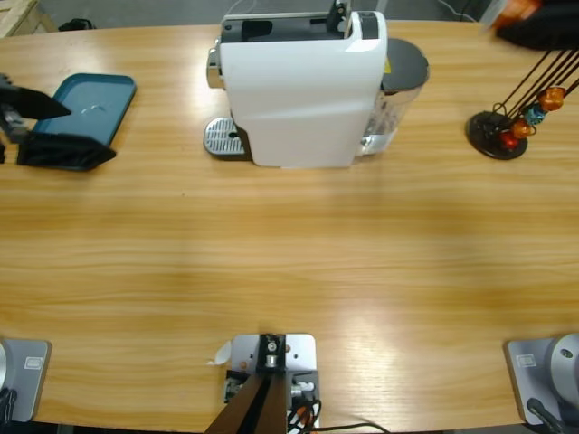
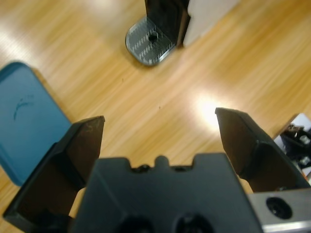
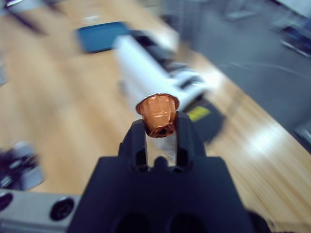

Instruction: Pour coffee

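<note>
No coffee shows in any view; a clear glass shows, blurred, just beyond the blue tray. A white coffee machine [image 1: 303,86] stands at the back middle of the table, its metal drip grate [image 1: 222,137] empty. My right gripper [image 3: 160,130] is shut on an orange capsule [image 3: 158,114], held high above the table's far right corner [image 1: 520,14]; the machine [image 3: 155,73] lies ahead of it. My left gripper [image 2: 159,119] is open with nothing between its jaws, at the table's left edge [image 1: 90,132] over the blue tray. The drip grate [image 2: 149,41] shows ahead of it.
A blue tray [image 1: 95,104] lies at the back left, bare. A black capsule stand [image 1: 498,136] with orange and blue capsules on its wires sits at the back right. A clear water tank [image 1: 403,81] is on the machine's right side.
</note>
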